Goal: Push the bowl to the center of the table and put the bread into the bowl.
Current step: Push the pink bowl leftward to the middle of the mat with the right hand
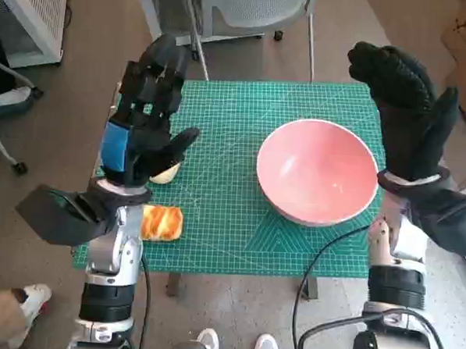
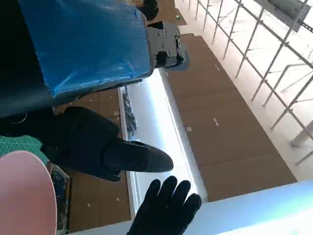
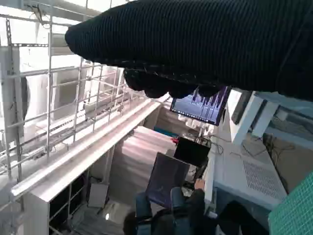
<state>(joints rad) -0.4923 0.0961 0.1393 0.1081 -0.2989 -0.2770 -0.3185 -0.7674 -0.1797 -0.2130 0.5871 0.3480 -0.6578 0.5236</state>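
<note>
One bowl (image 1: 317, 173), two breads (image 1: 161, 222)

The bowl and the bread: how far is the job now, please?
Nothing looks done yet. The pink bowl sits right of the mat's middle, empty. The bread lies near the front left edge, untouched. Both the left hand and the right hand are raised above the table, holding nothing. Left: push the bowl to the center, then put the bread in.
</note>
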